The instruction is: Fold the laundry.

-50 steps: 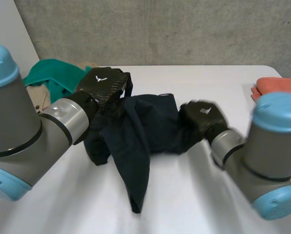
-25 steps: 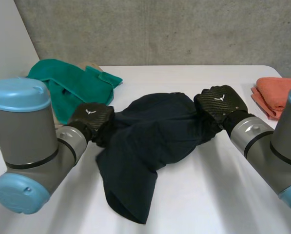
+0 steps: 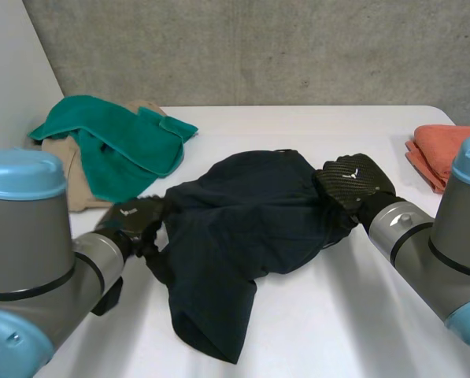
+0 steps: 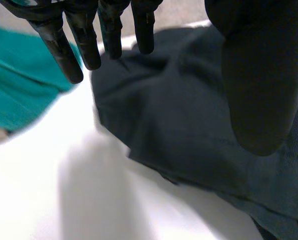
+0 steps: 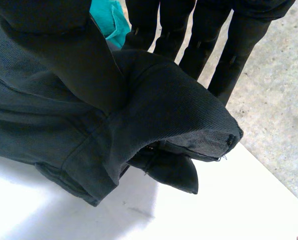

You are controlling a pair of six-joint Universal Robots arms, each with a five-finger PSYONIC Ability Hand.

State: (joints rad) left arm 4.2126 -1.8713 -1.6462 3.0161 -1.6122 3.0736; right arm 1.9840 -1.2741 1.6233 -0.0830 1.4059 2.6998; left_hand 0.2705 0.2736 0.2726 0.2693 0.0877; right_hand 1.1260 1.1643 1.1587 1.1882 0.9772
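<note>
Under green towel (image 3: 116, 142), tan cloth (image 3: 64, 183) mostly obsc.

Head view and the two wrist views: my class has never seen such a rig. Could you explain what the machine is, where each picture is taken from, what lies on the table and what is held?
It is a robot: two grey arms, each ending in a black hand. The head view looks down from between the arms. Each wrist view looks along one hand's palm. On the white table lie a dark garment in the middle, a green cloth over a beige cloth on the robot's left, and an orange cloth on its right. The right hand pinches the garment's right end between thumb and fingers. The left hand is at its left edge, fingers straight, holding nothing.
</note>
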